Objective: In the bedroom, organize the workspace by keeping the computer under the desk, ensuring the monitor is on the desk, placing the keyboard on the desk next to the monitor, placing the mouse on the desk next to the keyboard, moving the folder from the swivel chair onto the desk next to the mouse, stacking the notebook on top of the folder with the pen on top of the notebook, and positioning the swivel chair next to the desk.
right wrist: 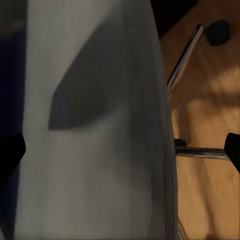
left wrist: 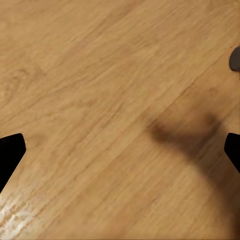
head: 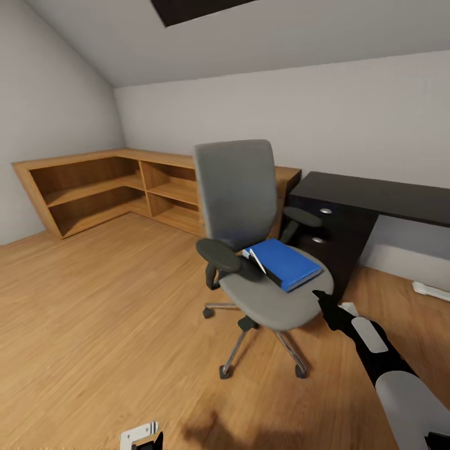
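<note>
The grey swivel chair (head: 250,206) stands mid-room on the wood floor, its back toward the wall. A bright-blue folder (head: 285,263) lies flat on its seat. The black-topped desk (head: 381,195) with its dark drawer unit (head: 337,240) is just behind and to the right of the chair. My right gripper (head: 324,302) reaches to the seat's near right edge, a little short of the folder. In the right wrist view, this gripper (right wrist: 120,150) is open with the grey seat (right wrist: 90,125) close in front. My left gripper (left wrist: 120,150) hangs open over bare floor.
A light-wood L-shaped shelf unit (head: 112,187) runs along the back left walls. The chair's chrome legs and casters (right wrist: 217,32) spread over the floor below the seat. A white flat piece (head: 431,290) lies on the floor under the desk. Open floor lies left of the chair.
</note>
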Tool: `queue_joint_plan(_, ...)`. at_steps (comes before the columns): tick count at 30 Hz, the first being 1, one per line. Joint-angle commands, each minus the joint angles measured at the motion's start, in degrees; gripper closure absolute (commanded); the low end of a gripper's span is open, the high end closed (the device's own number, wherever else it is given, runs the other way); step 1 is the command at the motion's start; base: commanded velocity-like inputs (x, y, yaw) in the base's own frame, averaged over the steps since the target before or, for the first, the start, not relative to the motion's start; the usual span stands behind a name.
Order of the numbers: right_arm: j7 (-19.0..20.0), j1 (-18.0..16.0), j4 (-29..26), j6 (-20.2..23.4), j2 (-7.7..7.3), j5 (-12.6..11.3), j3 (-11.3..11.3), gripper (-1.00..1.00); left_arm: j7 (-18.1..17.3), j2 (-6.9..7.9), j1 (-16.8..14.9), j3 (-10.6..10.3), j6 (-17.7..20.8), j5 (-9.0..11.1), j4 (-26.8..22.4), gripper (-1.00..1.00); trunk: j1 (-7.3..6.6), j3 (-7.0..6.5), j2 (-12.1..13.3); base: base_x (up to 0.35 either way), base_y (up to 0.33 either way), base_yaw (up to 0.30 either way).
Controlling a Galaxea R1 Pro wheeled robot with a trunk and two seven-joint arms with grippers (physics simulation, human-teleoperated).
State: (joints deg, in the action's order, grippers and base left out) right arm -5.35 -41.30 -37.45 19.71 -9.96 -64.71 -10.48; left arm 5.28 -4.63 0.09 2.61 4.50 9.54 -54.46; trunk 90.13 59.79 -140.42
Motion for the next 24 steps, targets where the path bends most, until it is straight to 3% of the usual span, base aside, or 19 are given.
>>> queue_joint_plan(1,-0.54,0.02,0.34,0.32,0.03,-0.51,0.11,-1.00,0.10,-0.03,0.00,0.03,0.34,0.55,-0.12,-1.00,0.00,0.05,-0.01,0.000,0.000,0.164)
queue_joint_plan(24,-0.54,0.00,0.28,0.14,0.03,-0.47,0.11,-1.00,-0.09,-0.03,0.00,-0.06,0.25,0.39,-0.04,-1.00,0.00,0.07,-0.01,0.000,0.000,0.137)
